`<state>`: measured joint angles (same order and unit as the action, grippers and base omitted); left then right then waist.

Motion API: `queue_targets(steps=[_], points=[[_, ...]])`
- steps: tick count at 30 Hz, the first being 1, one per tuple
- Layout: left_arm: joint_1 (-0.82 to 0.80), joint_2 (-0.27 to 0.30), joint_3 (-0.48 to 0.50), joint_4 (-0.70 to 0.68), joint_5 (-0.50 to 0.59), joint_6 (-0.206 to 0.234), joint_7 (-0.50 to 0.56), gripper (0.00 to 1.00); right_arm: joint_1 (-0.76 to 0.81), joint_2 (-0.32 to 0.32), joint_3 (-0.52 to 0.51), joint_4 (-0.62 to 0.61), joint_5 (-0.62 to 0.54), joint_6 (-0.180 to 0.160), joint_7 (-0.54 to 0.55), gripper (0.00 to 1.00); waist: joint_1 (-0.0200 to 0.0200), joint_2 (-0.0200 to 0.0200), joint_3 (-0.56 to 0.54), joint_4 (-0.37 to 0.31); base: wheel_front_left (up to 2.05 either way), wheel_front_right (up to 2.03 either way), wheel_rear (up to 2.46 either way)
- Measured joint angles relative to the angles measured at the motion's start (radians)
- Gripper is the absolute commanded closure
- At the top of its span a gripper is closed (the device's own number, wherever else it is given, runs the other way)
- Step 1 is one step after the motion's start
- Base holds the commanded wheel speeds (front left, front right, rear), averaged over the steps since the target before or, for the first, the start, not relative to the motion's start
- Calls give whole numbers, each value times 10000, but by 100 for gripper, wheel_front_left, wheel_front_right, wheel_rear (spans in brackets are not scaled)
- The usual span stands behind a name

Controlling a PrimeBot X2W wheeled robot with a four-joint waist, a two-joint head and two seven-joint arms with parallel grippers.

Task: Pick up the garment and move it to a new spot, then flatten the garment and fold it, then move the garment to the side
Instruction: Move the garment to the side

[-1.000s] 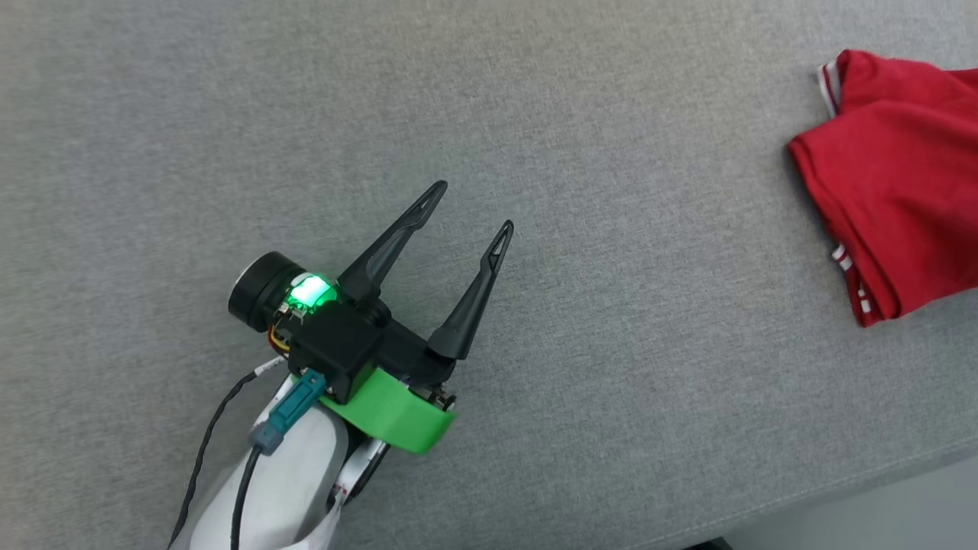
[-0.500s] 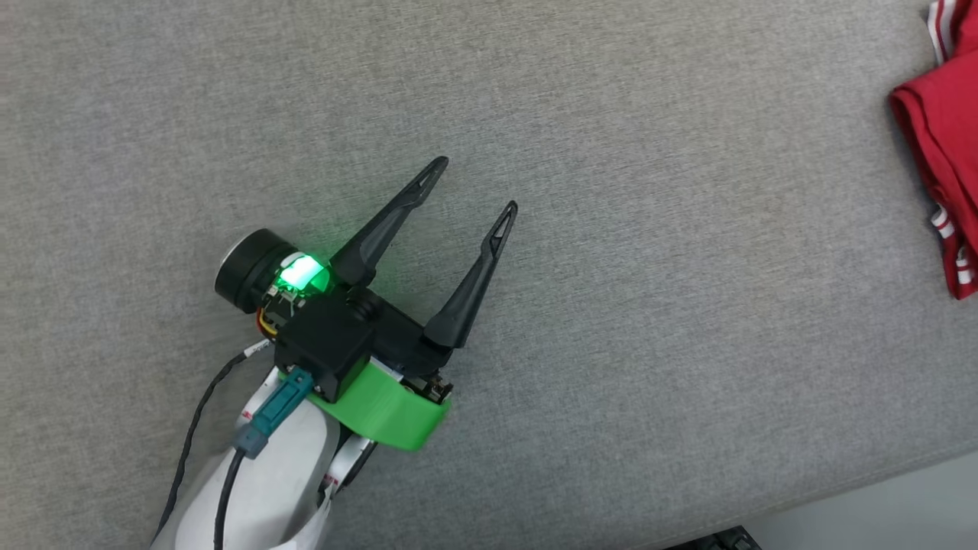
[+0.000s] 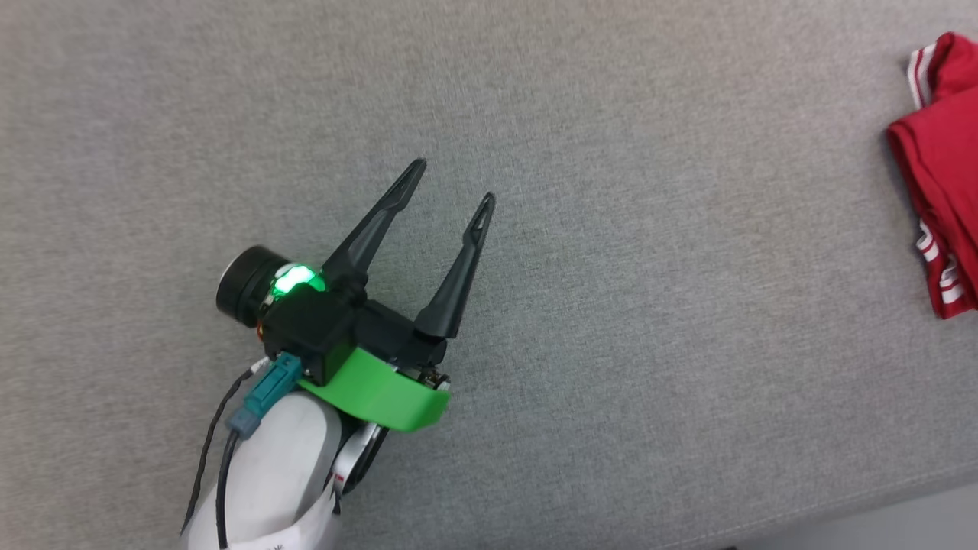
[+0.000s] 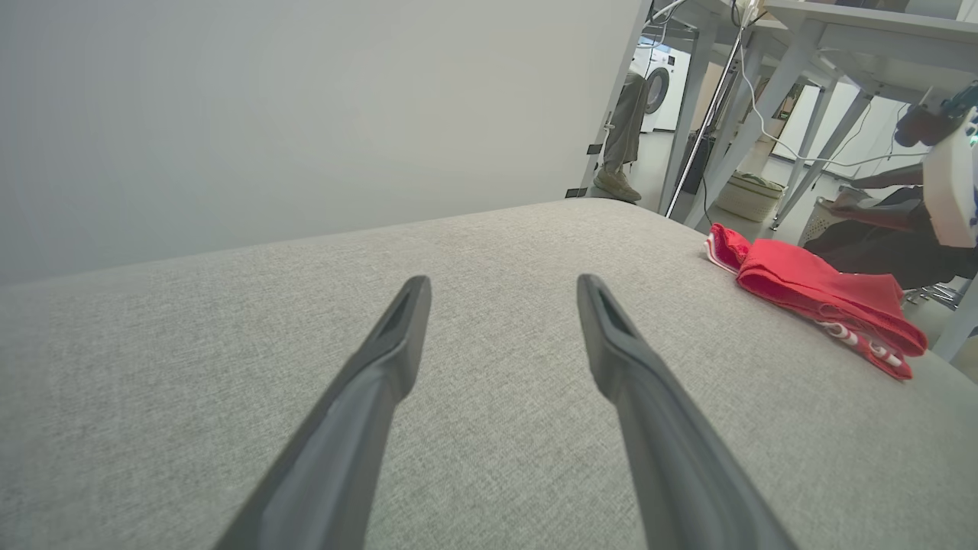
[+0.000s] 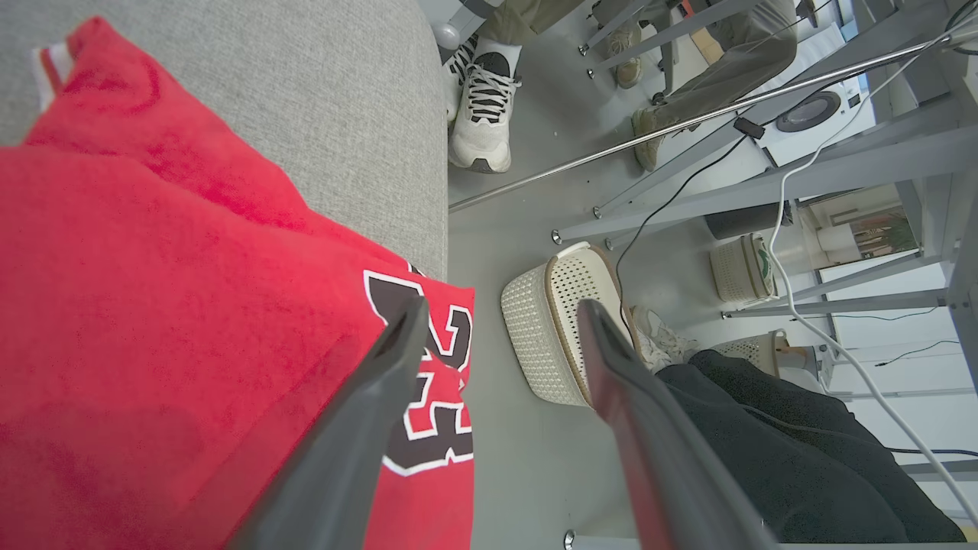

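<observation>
Swinging of the head camera since a second ago has pushed the garment [image 3: 943, 176] out to the 3 o'clock edge of the head view, so less of it shows, while the left gripper [image 3: 453, 179] keeps nearly the same place at 7 o'clock, its fingers aimed toward 1 o'clock. Its jaws are spread wide and hold nothing, low over the grey bench [image 3: 649, 267]. From the left wrist the red shirt lies at 2 o'clock, well apart from those fingers, with only bare grey cloth between them. It is a folded bundle whose long axis runs from 10 to 4 o'clock, with striped trim at both ends. The right gripper [image 5: 502, 304] hangs above the shirt at the bench's edge with its jaws released and apart: one finger over the red fabric, the other over the floor. Under it, the black, white-outlined digits sit at the corner that reaches past the bench's edge line in that view. Off the bench stand a white basket [image 5: 546, 336] at 4 o'clock, a person's pale shoe [image 5: 481, 114] at 12, grey table legs [image 5: 764, 191] and a loose cable [image 5: 787, 252].
</observation>
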<state>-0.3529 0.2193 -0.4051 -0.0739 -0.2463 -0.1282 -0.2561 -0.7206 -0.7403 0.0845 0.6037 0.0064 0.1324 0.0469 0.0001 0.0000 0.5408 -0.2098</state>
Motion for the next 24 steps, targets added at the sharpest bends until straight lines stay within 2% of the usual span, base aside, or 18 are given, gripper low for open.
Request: queue_targets(steps=[4,10,16,20,24], points=[[504,-284,663,395,-167,2,2,0,338,169,337,-454,560,0,69,0,-1,0,-664,135,0,0,0],[1349,-616,1672,984,-207,2,0,0,1049,872,431,-1783,1373,0,-65,0,-1,0,-1851,401,0,0,0],[1907,-848,2182,1662,-238,2,0,0,2623,2299,-474,-3359,2201,-2,-418,0,-1,0,-2970,750,0,0,0],[2011,-976,2307,1699,-278,0,0,0,3606,3112,-1145,-4495,2368,-4,-727,0,-1,0,-3564,1063,0,0,0],[2303,-1120,2552,1664,-380,2,0,0,4663,4094,-1360,-5526,2364,-6,-888,0,-2,0,-4010,1429,0,0,0]])
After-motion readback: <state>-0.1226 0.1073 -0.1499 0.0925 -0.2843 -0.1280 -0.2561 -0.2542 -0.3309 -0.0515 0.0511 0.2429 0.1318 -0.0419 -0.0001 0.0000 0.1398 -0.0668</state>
